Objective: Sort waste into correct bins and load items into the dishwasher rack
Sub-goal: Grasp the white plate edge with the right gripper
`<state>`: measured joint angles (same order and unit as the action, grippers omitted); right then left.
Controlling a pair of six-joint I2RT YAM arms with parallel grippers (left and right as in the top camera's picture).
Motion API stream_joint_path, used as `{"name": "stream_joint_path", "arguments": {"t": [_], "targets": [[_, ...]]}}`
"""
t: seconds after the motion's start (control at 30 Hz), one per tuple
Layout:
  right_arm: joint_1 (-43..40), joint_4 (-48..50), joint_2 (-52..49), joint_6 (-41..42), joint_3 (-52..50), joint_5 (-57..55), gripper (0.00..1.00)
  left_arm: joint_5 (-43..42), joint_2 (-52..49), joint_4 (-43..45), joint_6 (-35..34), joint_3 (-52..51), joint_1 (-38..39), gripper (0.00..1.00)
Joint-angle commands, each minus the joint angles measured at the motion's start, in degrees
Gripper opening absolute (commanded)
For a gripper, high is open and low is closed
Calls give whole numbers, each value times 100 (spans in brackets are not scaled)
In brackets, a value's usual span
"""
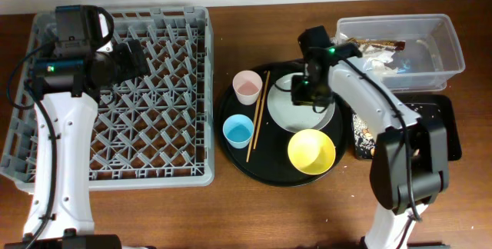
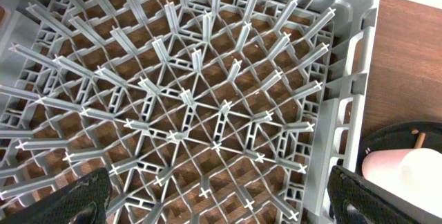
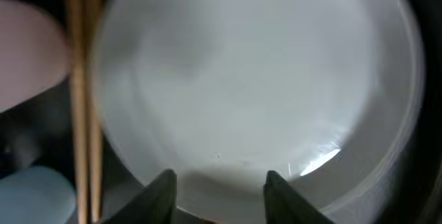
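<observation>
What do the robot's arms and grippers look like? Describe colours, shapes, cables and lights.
Both arms have white links with black joint housings. The left arm carries looping black cables; the right arm has a dark grey lower section. Each shows a small green light. The fingers are dark and tapered.

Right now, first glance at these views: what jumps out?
The big grey dishwasher rack fills the left side, nothing in it, the left arm over it with jaws open. At centre a round black tray holds a yellow bowl, pink cup, blue cup, chopsticks and a pale plate; the right arm hangs over the plate, jaws open.
</observation>
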<state>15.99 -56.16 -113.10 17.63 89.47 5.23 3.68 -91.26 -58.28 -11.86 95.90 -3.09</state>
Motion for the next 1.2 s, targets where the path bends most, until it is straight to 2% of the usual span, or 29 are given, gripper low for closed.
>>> {"name": "stream_joint_path", "arguments": {"t": [0.0, 0.1, 0.27, 0.5, 0.73, 0.77, 0.8, 0.83, 1.03, 1.17], "targets": [[417, 153, -57, -782, 33, 118, 48, 46, 13, 4, -74, 68, -17, 100], [758, 162, -223, -1248, 33, -326, 49, 46, 13, 4, -74, 68, -17, 99], [811, 138, -472, -1447, 33, -334, 49, 44, 13, 4, -74, 68, -17, 100], [848, 44, -730, -2264, -46, -201, 47, 46, 13, -15, -72, 68, -22, 100], [890, 293, -730, -2470, -507, -234, 29, 46, 13, -13, -72, 68, -17, 99], [890, 297, -730, -2470, -511, -251, 22, 46, 13, -15, -72, 68, -17, 100], [890, 306, -730, -2470, -509, -251, 10, 46, 13, -13, -72, 68, -17, 100], [890, 306, -730, -2470, -511, -251, 5, 46, 13, -15, -72, 68, -17, 100], [870, -61, -634, -2468, 98, -199, 4, 46, 13, -13, -72, 68, -17, 99], [868, -1193, -522, -2465, 1453, -94, 4, 46, 13, -15, -72, 68, -17, 100]]}}
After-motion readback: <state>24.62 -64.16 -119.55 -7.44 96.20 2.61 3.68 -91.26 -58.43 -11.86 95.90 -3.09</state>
